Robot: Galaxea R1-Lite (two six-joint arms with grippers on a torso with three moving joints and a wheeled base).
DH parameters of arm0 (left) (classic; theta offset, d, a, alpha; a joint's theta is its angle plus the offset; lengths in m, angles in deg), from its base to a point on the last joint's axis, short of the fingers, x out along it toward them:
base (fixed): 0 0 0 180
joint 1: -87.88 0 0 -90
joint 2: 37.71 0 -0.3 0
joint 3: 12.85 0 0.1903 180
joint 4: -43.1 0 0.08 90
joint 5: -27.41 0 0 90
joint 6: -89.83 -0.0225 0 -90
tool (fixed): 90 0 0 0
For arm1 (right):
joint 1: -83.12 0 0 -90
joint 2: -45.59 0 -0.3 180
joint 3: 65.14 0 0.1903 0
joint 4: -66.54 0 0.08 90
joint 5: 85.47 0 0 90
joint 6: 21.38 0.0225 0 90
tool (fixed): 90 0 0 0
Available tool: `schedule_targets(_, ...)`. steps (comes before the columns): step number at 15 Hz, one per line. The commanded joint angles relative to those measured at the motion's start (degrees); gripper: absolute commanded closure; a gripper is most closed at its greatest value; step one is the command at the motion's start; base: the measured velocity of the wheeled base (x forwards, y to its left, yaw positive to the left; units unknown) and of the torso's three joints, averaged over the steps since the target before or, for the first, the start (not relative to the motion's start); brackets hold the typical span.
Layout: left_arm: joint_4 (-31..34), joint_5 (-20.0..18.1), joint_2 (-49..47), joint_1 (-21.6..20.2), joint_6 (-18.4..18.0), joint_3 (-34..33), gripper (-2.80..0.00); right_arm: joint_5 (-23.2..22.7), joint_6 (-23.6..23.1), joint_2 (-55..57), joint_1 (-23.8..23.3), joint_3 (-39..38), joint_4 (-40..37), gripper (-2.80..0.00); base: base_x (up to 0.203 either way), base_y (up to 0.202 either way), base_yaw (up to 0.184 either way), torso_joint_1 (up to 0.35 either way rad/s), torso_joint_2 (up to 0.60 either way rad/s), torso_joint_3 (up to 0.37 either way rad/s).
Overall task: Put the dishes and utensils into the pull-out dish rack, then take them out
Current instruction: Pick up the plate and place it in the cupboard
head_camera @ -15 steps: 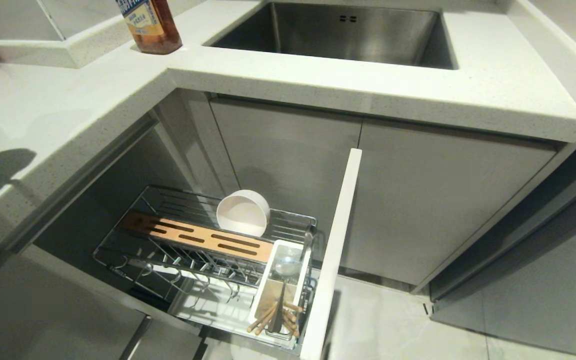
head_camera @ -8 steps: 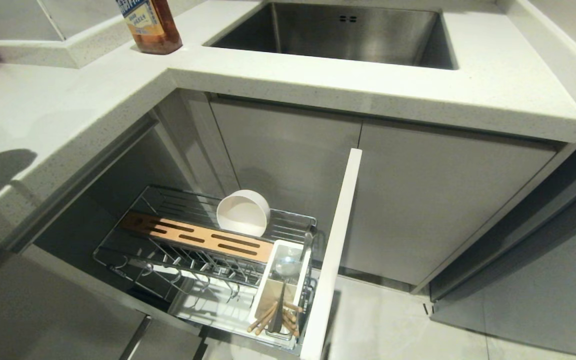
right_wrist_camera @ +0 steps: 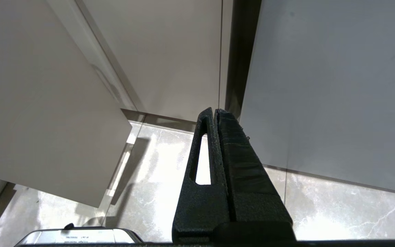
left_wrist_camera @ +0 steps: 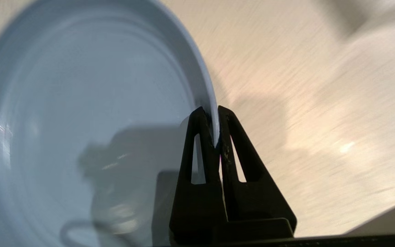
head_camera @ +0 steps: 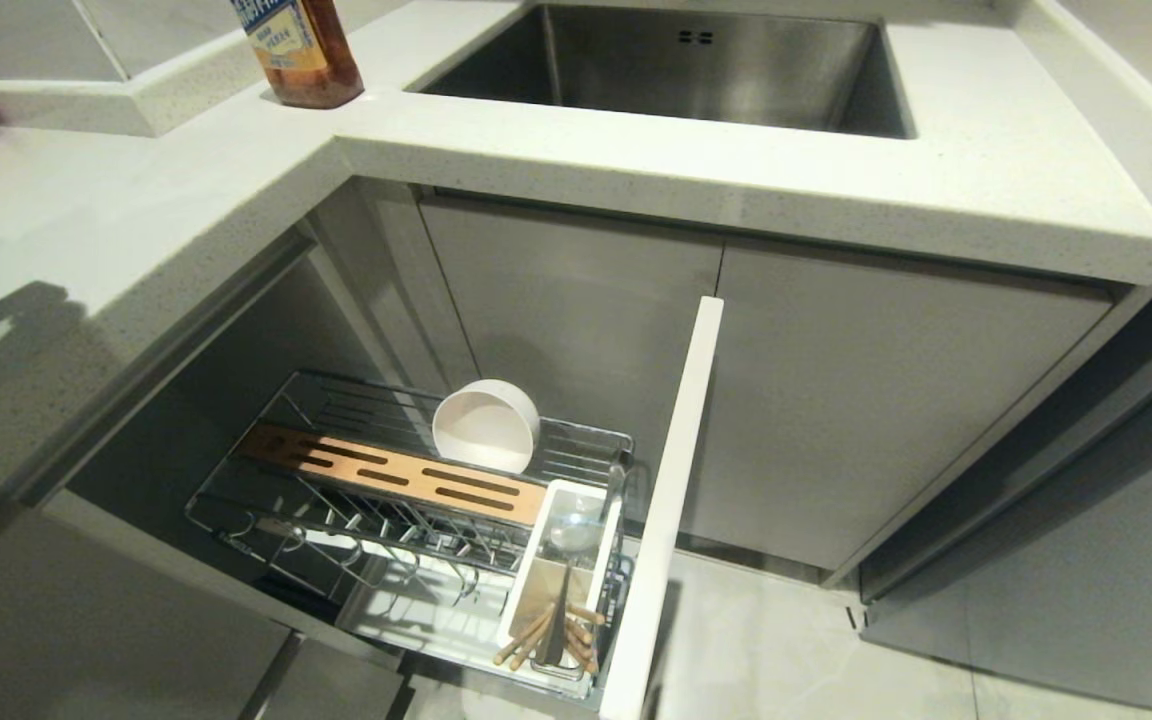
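The left gripper (left_wrist_camera: 215,127) had just closed on the rim of the light-blue plate (left_wrist_camera: 81,113), which now stood pinched between its jaws (probably the next dish for the pull-out dish rack (head_camera: 406,500)). The right gripper (right_wrist_camera: 214,116) hung shut and empty.

Bright overhead light bleaches the table (head_camera: 636,160) and casts a dark shadow at its left edge. Beneath it the rack (head_camera: 406,490) lies dim. In the left wrist view the background streaks with motion blur; glare spots the floor (right_wrist_camera: 156,178).
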Motion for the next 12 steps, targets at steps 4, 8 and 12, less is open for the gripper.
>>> schedule_targets(4,-14.44,3.1,2.68,8.29,-0.61,0.0,0.0,0.0,0.03,0.0,0.0,0.0,0.02,0.0,0.0,0.0,0.0,0.0,0.0,0.0)
schedule_targets(8,-28.45,4.6,3.57,18.06,-1.92,-0.07,0.0,0.0,0.03,0.0,0.0,0.0,0.02,0.0,0.0,0.0,0.0,0.0,0.0,0.0)
schedule_targets(12,-36.09,4.41,3.91,30.82,-1.77,-0.09,0.0,0.0,0.03,0.0,0.0,0.0,0.02,0.0,0.0,0.0,0.0,0.0,0.0,0.0)
